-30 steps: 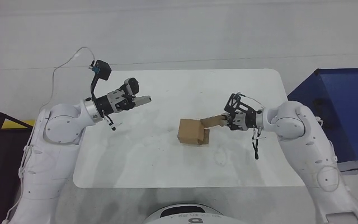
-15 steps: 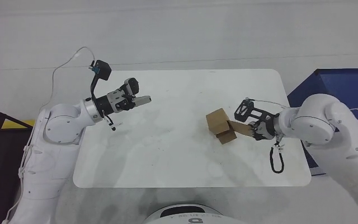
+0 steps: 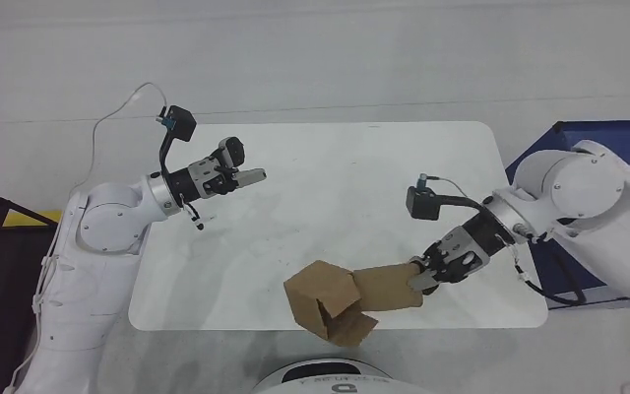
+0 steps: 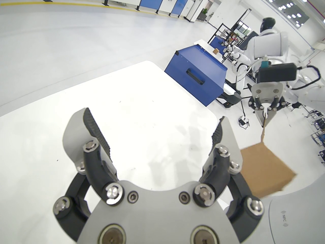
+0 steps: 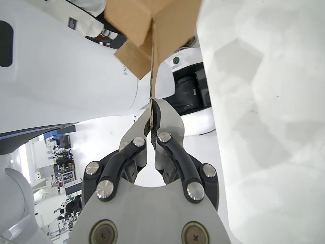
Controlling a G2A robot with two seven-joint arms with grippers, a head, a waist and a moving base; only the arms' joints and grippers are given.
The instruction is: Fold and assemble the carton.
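The brown carton [image 3: 330, 300] hangs in the air over the table's near edge, partly folded, with loose flaps at its underside. My right gripper [image 3: 425, 277] is shut on one long flap [image 3: 386, 286] of it. In the right wrist view the flap's edge [image 5: 152, 82] runs into the closed fingertips [image 5: 156, 111], and the carton body [image 5: 155, 6] is beyond. My left gripper [image 3: 258, 175] stands open over the far left of the table, well away from the carton. The left wrist view shows its spread fingers [image 4: 97, 138] with nothing between, the carton [image 4: 266, 170] and the right gripper [image 4: 265, 118] farther off.
The white table [image 3: 335, 167] has rounded corners and bare room across its middle. A blue cabinet [image 3: 566, 158] stands off the table's right side, close behind my right arm. A cable [image 3: 113, 113] loops off the left arm.
My right arm has swung the carton from the table's right-middle toward the near edge and lifted it, still held by the flap. The left arm has not moved.
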